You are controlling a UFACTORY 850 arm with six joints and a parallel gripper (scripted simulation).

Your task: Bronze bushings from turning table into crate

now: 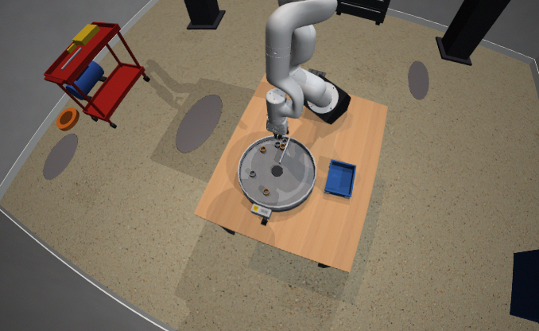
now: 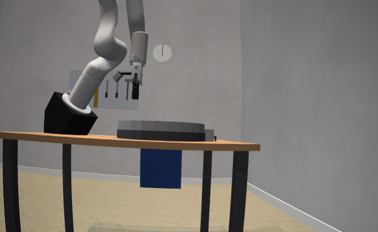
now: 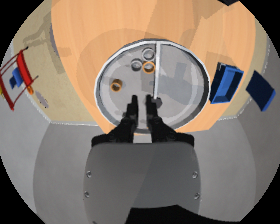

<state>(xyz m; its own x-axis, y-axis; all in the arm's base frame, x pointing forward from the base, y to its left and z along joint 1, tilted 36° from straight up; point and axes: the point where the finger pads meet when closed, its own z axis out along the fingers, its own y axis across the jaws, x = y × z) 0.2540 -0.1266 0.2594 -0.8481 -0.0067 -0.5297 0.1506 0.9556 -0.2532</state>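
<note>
The grey turning table [image 1: 296,187] [image 2: 160,126] [image 3: 183,100] carries three bronze and three steel bushings. One bronze bushing [image 1: 282,148] [image 3: 149,72] stands beside a steel bushing [image 1: 277,146] [image 3: 136,69], with another steel bushing [image 1: 285,140] [image 3: 148,58] close behind, near the white bar. A second bronze bushing [image 1: 262,151] [image 3: 115,89] lies left of them. A third bronze bushing [image 1: 265,194] is near the front rim, and a third steel bushing [image 1: 252,176] at the left. My gripper [image 1: 278,136] [image 2: 135,98] [image 3: 141,101] is slightly open and empty, above the rim nearest the robot base. The blue crate [image 1: 339,181] [image 3: 227,86] looks empty.
A thin white bar [image 1: 285,151] [image 3: 157,75] reaches from the rim inward over the turning table. A small grey box with a yellow mark [image 1: 261,211] stands at its front rim. The crate stands right of the turning table on the wooden table [image 1: 304,234] [image 2: 98,141].
</note>
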